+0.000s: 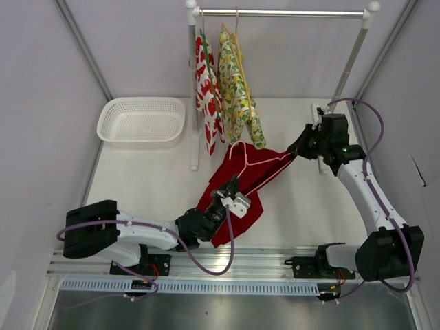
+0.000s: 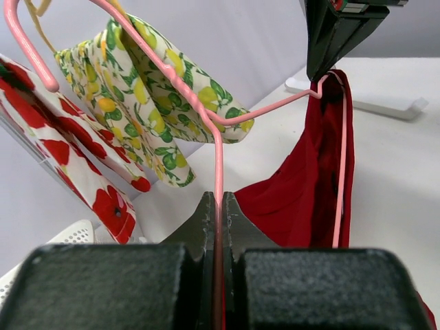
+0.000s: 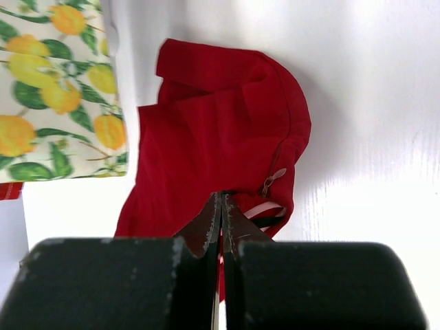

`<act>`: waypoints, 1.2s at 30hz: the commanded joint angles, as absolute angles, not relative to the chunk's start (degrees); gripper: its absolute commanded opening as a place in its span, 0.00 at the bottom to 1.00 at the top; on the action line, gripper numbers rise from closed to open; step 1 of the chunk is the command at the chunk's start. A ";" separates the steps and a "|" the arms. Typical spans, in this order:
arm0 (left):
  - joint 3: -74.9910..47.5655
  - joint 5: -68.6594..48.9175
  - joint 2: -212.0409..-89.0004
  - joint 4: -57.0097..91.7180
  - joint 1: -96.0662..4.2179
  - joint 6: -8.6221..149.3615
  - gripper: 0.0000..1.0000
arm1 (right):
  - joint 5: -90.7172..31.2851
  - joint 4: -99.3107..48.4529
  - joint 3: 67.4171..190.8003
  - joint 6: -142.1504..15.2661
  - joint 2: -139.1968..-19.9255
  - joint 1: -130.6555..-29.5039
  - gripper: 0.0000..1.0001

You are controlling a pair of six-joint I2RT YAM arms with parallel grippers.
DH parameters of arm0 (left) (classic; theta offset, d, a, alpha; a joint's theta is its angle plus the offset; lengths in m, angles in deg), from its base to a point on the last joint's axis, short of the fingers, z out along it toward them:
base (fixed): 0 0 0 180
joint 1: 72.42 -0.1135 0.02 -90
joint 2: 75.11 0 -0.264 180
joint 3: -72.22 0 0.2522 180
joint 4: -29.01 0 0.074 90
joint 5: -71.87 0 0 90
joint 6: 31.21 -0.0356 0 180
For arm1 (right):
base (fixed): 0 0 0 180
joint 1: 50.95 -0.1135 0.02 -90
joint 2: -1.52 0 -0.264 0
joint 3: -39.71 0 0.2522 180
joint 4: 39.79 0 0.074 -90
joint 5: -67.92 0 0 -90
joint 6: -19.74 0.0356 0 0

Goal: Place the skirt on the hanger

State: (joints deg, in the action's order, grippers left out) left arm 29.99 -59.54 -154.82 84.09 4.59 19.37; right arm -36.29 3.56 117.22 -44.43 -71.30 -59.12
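Note:
The red skirt [image 1: 244, 182] hangs over the pink hanger [image 1: 265, 162], held above the table between both arms. My left gripper [image 1: 230, 187] is shut on the hanger's wire below its hook; in the left wrist view the wire [image 2: 218, 158] runs straight between my shut jaws [image 2: 218, 201]. My right gripper [image 1: 300, 148] is shut on the skirt's edge at the hanger's far corner. In the right wrist view my jaws [image 3: 221, 198] pinch the red cloth [image 3: 220, 130], with a bit of pink wire [image 3: 265, 210] beside them. The skirt's lower end droops toward the table front.
A clothes rack [image 1: 282, 12] stands at the back with a white red-print garment [image 1: 208, 96] and a yellow-green lemon-print garment [image 1: 237, 89] hung on it. A white basket [image 1: 141, 120] sits at the back left. The rack's posts stand beside the hanger.

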 commanded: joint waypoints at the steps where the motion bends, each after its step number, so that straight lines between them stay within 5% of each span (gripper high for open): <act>1: 28.58 -60.85 -149.91 98.74 4.30 20.39 0.00 | -35.79 6.75 120.09 -45.38 -69.76 -59.13 0.00; 36: 16.01 -59.35 -146.84 112.28 7.29 10.71 0.00 | -34.91 18.62 140.75 -47.84 -66.51 -66.07 0.00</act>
